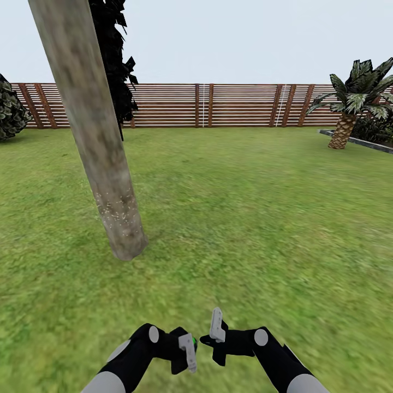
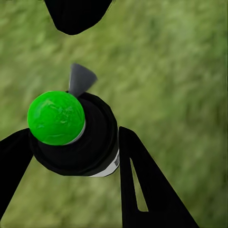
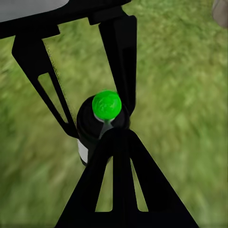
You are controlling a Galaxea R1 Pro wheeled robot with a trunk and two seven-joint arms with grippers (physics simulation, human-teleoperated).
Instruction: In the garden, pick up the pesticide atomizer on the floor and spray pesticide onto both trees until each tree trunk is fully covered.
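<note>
A thick mottled grey-brown tree trunk (image 1: 93, 125) leans up from the grass (image 1: 245, 218) at left, a short way ahead of both arms; pale speckles dot its lower part. The atomizer (image 2: 71, 137) is a black bottle with a bright green ball top and a grey nozzle. My left gripper (image 1: 185, 349) is shut on it low in the head view, one finger on each side of the body. The atomizer (image 3: 102, 118) in that grip is also in the right wrist view. My right gripper (image 1: 216, 325) is shut on nothing, right beside the left one.
A brown slat fence (image 1: 218, 103) closes the lawn at the back. A dark leafy tree (image 1: 117, 65) stands behind the trunk, with a bush (image 1: 8, 114) at far left. A palm (image 1: 349, 109) and a grey paving edge (image 1: 360, 141) are at far right.
</note>
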